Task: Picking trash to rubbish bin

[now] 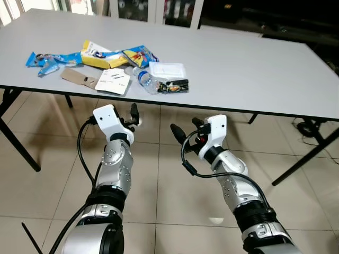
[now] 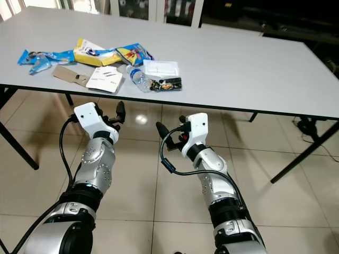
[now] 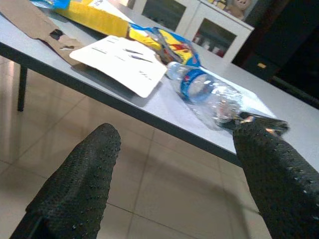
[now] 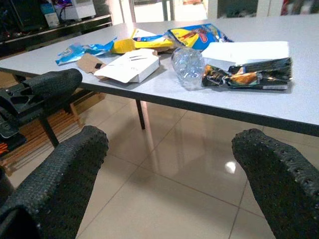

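So the trash is all piled on the grey table [image 1: 254,63], bunched up in the upper left of the head view near the table's front edge. There's a crushed clear plastic bottle [image 1: 144,80] with a blue label lying on its side, and touching its right end is a dark snack wrapper [image 1: 173,86]. Just behind those sits a flat white tray-ish packet [image 1: 167,69]. Left of the bottle is a white card box [image 1: 113,81], lying flat, overlapping a brown cardboard piece [image 1: 78,78] that pokes out further left. Behind them there's a yellow packet [image 1: 98,56], a blue-and-yellow snack bag [image 1: 140,54] and, furthest left, a light blue wrapper [image 1: 48,60]. Both arms are raised in the lower half of the frame, below the table edge and over the tiled floor [image 1: 47,196]. The left gripper [image 1: 132,117] is sitting just under the table edge beneath the bottle, fingers spread wide with nothing between them, which the left wrist view makes pretty obvious. The right gripper [image 1: 185,129] is a bit lower and toward the middle of the frame, also spread apart and holding nothing. Neither one is touching any of the trash.
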`<state>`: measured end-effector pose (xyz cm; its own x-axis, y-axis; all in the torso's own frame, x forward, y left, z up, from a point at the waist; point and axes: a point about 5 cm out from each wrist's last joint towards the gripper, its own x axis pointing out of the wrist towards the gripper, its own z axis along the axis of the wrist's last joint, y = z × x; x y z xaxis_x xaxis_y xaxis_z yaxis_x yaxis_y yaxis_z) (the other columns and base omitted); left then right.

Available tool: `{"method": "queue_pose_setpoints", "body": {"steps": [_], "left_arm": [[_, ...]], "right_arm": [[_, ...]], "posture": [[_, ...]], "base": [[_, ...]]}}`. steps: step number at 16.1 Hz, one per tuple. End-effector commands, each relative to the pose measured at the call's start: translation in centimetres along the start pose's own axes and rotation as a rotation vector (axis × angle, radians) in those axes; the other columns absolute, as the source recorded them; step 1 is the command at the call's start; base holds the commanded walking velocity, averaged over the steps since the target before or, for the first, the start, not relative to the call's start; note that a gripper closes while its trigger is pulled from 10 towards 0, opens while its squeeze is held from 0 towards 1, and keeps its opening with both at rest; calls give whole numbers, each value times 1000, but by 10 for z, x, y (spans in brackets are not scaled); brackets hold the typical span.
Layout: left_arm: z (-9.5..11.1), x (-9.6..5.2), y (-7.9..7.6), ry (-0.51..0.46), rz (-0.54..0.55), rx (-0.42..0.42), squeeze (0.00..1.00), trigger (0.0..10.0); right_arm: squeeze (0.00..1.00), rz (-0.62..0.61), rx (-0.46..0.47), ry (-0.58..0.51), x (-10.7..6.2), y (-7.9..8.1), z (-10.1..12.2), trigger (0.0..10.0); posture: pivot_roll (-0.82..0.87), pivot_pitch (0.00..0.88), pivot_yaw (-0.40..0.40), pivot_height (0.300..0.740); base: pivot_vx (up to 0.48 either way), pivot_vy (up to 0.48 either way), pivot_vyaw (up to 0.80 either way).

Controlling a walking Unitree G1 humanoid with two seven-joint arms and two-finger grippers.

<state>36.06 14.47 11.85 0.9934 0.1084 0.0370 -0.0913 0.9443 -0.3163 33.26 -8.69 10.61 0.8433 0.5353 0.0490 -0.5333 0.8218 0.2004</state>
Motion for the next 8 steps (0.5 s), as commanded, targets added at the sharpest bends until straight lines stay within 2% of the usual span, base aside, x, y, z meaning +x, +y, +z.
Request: {"method": "queue_pose_setpoints", "body": {"steps": [1, 8], "left_arm": [[3, 2, -7, -12, -15, 24, 0, 10000], [4, 1, -11, -29, -48, 99, 0, 10000]], "right_arm": [[0, -21, 3, -3, -2, -4, 2, 10000], [0, -20, 5, 2, -2, -4, 1, 10000]], "posture": [[-51, 62, -108, 740], [-52, 61, -109, 740]], "base": [[382, 0, 0], [364, 0, 0]]}}
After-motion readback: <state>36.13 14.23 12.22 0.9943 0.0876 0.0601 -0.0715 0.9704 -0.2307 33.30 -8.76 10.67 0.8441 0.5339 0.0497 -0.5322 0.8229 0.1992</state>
